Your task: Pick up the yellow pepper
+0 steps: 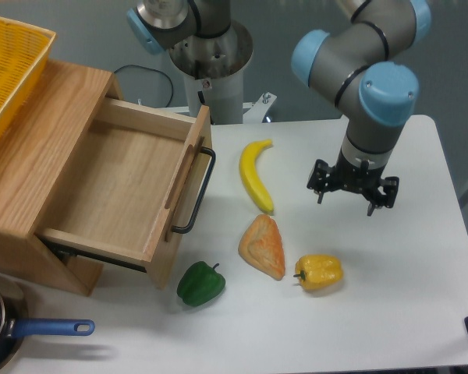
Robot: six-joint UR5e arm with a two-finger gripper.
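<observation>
Legible text, labels, brands, numbers, signs: none. No lettering can be read on any item or surface in view.

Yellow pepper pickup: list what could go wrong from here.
1. The yellow pepper lies close beside the croissant-like pastry; a wide descent may nudge the pastry.
2. The pepper looks glossy and lobed, so it could slip or roll between the fingers.
3. The gripper hovers up and right of the pepper; it must realign before descending.
</observation>
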